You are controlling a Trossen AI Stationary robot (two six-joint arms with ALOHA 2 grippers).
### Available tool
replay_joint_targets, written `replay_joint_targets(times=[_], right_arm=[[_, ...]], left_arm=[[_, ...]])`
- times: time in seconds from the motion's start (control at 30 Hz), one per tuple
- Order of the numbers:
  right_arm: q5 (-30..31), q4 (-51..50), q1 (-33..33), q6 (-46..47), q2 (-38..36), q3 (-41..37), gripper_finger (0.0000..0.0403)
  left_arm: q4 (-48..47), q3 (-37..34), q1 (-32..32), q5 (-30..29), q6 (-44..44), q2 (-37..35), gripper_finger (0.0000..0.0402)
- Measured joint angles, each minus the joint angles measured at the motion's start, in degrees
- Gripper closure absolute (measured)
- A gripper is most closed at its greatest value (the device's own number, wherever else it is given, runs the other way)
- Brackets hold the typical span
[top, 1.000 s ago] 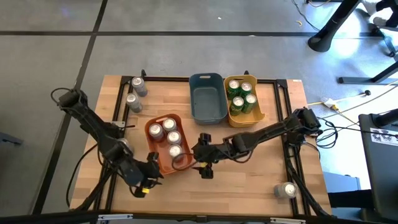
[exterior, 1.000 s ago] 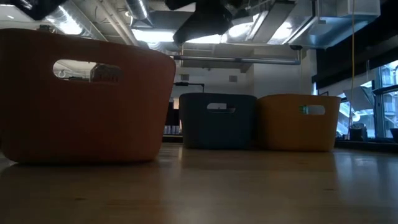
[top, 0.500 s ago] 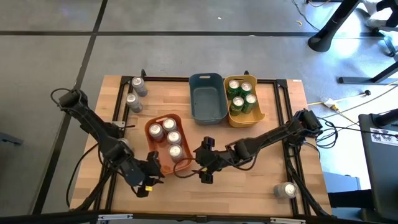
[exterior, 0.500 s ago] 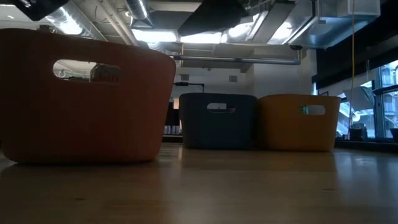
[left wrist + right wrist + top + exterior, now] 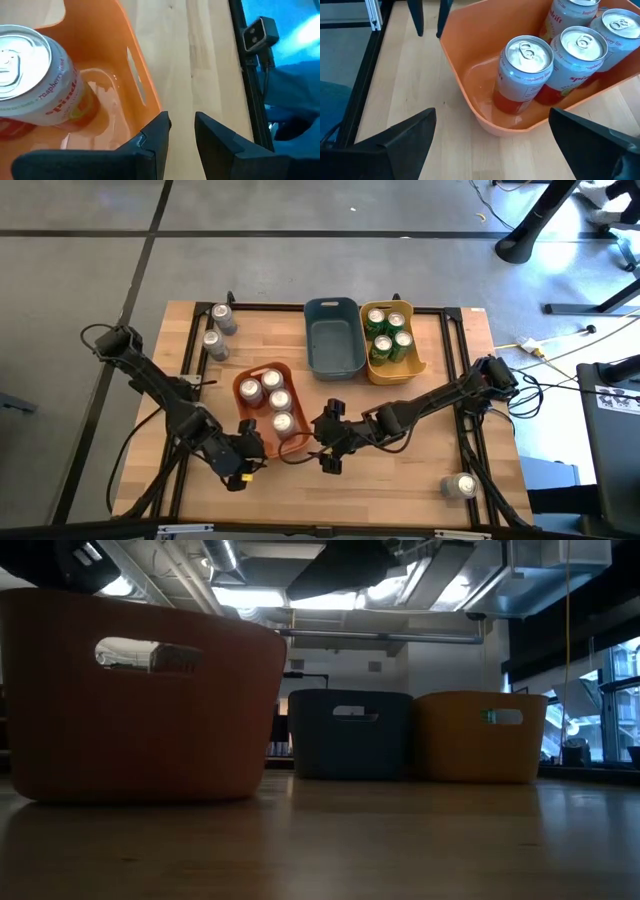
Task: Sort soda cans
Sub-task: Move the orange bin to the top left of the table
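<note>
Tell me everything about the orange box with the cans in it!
The orange bin is a smooth plastic tub with rounded corners and a slot handle in its end wall. It stands upright on the wooden table, left of the blue bin. Four whitish soda cans with red-orange lower parts and silver tops stand inside. The left gripper sits at its near rim, fingers close together with a narrow gap between them. The right gripper faces its near end, fingers spread wide, not touching it.
</note>
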Motion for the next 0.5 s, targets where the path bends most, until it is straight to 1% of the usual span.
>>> replay_joint_targets(times=[0.1,0.17,0.37,0.5], right_arm=[[0.0,0.0,0.0,0.0,0.0,0.0,0.0016],[0.0,0.0,0.0,0.0,0.0,0.0,0.0016],[0.0,0.0,0.0,-0.3,0.0,0.0,0.0016],[0.0,0.0,0.0,-0.4,0.0,0.0,0.0016]], left_arm=[[-0.9,-0.2,0.9,-0.8,-0.2,0.0,0.0314],[-0.5,-0.2,1.6,-0.7,-0.9,0.1,0.0314],[-3.5,-0.1,2.1,-0.2,-3.9,0.0,0.0314],[-4.0,-0.1,1.7,1.1,-2.8,0.1,0.0314]])
